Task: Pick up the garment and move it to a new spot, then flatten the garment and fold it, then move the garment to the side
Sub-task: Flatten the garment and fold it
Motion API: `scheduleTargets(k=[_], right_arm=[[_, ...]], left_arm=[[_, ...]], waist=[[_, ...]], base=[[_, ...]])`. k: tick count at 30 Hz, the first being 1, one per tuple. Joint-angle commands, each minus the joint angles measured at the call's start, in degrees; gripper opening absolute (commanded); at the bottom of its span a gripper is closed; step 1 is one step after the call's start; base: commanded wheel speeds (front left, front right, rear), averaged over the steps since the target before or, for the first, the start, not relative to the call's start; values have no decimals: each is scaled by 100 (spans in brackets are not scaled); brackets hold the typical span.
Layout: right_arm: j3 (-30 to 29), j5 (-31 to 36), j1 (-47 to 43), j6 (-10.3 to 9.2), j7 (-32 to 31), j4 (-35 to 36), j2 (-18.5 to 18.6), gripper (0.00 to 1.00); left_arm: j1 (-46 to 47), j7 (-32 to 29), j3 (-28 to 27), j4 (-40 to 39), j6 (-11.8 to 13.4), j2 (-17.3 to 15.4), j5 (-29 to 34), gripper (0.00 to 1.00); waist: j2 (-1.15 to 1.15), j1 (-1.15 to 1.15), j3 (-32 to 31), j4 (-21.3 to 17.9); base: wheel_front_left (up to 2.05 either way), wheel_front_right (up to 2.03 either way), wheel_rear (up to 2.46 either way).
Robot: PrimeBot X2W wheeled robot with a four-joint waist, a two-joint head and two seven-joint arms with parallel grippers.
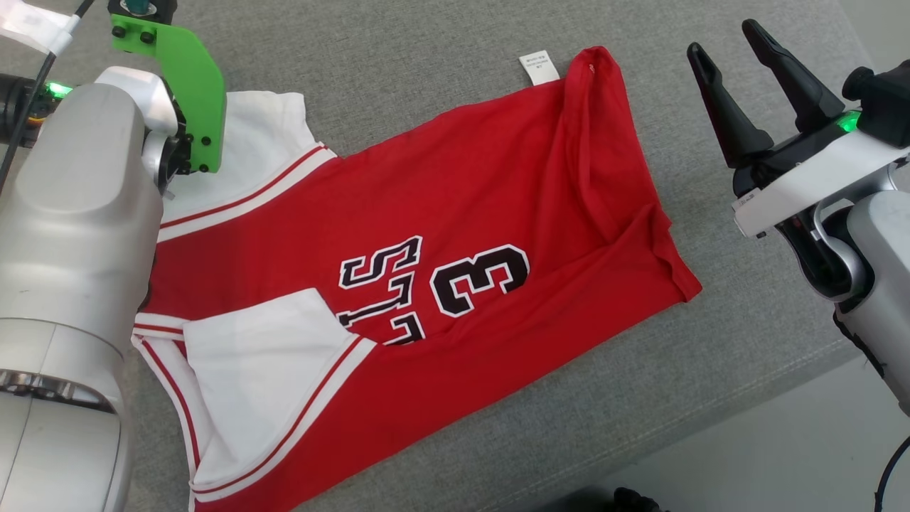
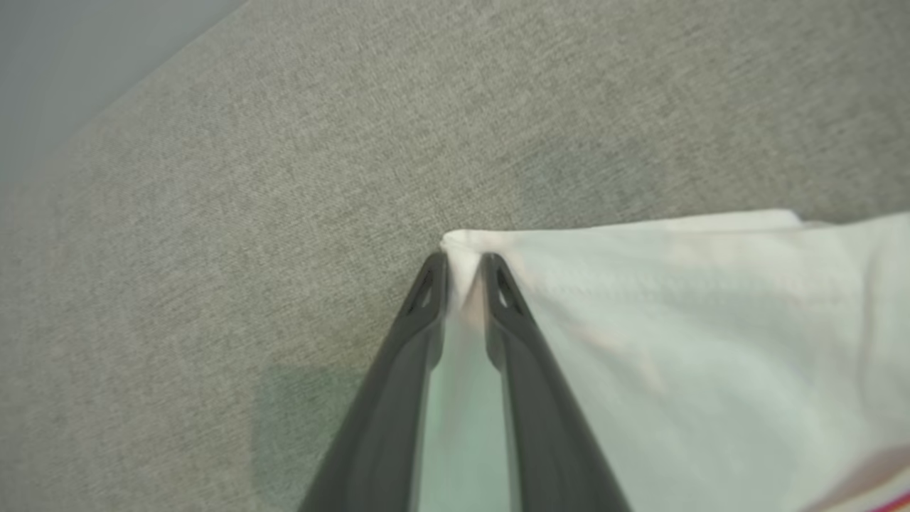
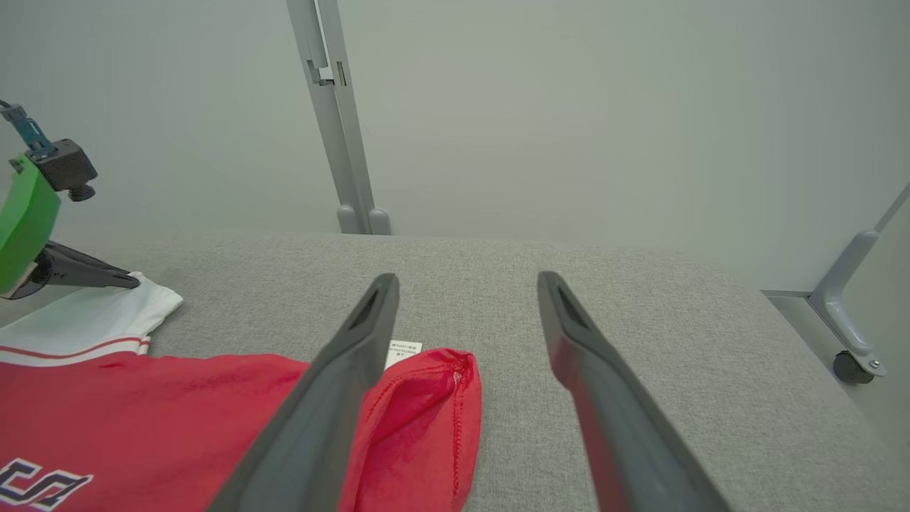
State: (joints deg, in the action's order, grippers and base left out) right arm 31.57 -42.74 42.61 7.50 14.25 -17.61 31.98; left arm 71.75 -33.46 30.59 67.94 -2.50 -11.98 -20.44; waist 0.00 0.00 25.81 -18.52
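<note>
We see the red garment point(image 1: 455, 235) lying spread on the grey table point(image 1: 711, 370), with its black number facing up. On the garment's near side, the near sleeve point(image 1: 263, 370), white, is folded over the red cloth. To the right of the garment's hem, apart from the cloth, the right gripper point(image 1: 722, 37) hangs with its fingers wide apart. On the garment's far side, the left gripper point(image 2: 463, 267) is clamped on the corner of the far sleeve point(image 1: 263, 135). A small white tag point(image 1: 539, 67) lies at the garment's far hem corner.

Smooth matt cloth jersey point(image 1: 540, 178) on coarse grey woven fabric surface point(image 1: 426, 50); dull dark plastic fingers point(image 3: 341, 384); satin silver forearm casing point(image 1: 78, 213).
</note>
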Motion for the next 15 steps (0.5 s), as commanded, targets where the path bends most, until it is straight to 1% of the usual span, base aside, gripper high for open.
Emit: scheduleTargets(k=[1, 5, 9, 12, 15], right_arm=[[-1, -14, 42, -1, 48, -37, 20, 100], [-25, -3, 16, -1, 57, -138, 92, 100], [-58, -93, -47, -1, 16, -257, 177, 100], [-157, -174, -76, -1, -110, -428, 346, 100], [-232, -296, -11, -1, -329, -669, 512, 100]], left_arm=[[-98, -44, -43, 106, 28, -34, -60, 0], [-137, 259, 12, 0, -56, 67, -61, 0], [-156, 816, 83, -255, -156, 226, -49, 0], [-232, 1310, 182, -510, -199, 405, 4, 0], [-310, 1706, 254, -805, -179, 552, 30, 0]], waist=[[0, 0, -7, 59], [0, 0, -99, 262], [0, 0, -279, 567], [0, 0, -406, 914], [0, 0, -449, 1298]], base=[[0, 0, 0], [0, 0, 0], [0, 0, 0], [0, 0, 0], [0, 0, 0]])
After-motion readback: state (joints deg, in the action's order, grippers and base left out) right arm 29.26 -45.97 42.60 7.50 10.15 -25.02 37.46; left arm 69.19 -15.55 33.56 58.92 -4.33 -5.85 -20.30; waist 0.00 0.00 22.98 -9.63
